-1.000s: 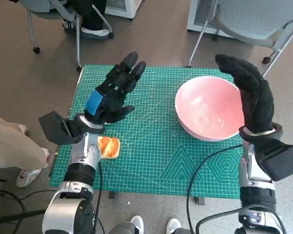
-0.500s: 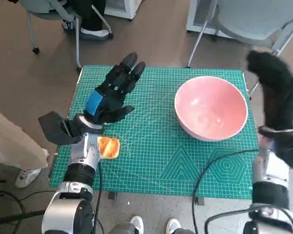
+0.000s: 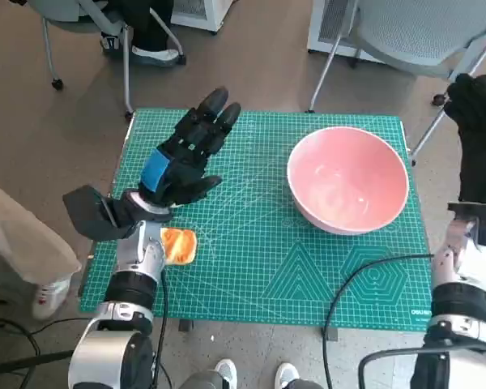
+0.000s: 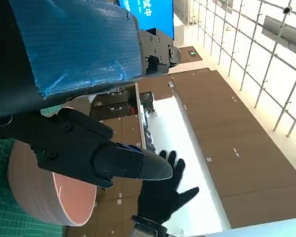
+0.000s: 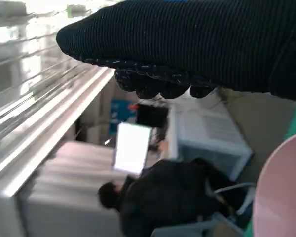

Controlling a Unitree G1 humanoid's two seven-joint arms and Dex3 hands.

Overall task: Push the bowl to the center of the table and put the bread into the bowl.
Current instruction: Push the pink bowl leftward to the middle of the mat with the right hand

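Bread (image 3: pixel 180 245) (head view only) lies beside the left forearm.

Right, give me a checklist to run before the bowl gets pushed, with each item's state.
1. Bowl upright and empty: ok.
2. Bowl at the mat's center: not ok, it sits toward the right side.
3. Right hand against the bowl: not ok, it is raised off the mat's right edge, apart from it.
4. Left hand holding nothing: ok, fingers spread above the mat.
5. Bread in sight: ok, near the left edge, partly behind the left forearm.
6. Path from bowl to center free: ok.
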